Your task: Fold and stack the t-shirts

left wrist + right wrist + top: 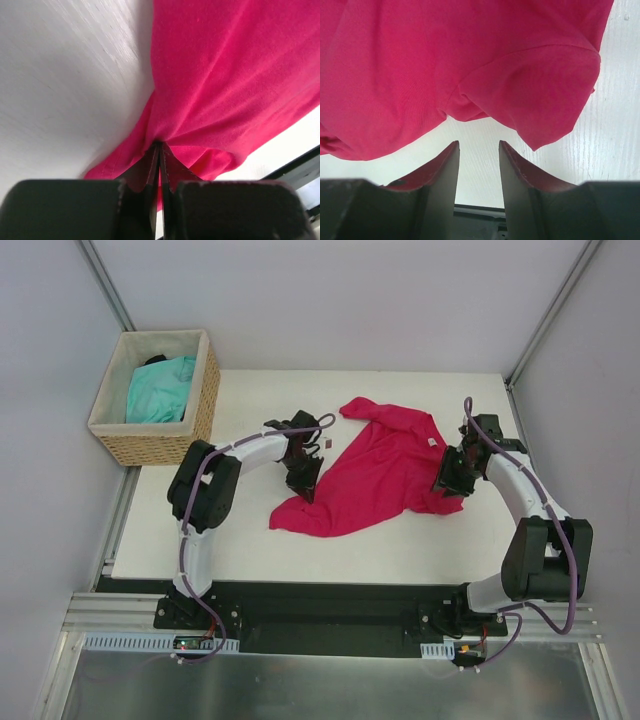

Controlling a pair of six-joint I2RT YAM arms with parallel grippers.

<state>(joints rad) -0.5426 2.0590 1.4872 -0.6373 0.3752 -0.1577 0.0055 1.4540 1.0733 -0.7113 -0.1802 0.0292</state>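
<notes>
Top external view: fixed, high at the near edge, facing down over the whole desk [300,555]. Left wrist view: very close, looking along the left tool [159,145] onto the crimson t-shirt [225,75]. Right wrist view: equally close, along the right tool [478,144]. All three share that shirt.

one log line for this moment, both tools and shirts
left tool: shut on pink t-shirt edge | right tool: open, by sleeve, nothing gripped | turquoise t-shirt: in basket | stack: none yet
</notes>
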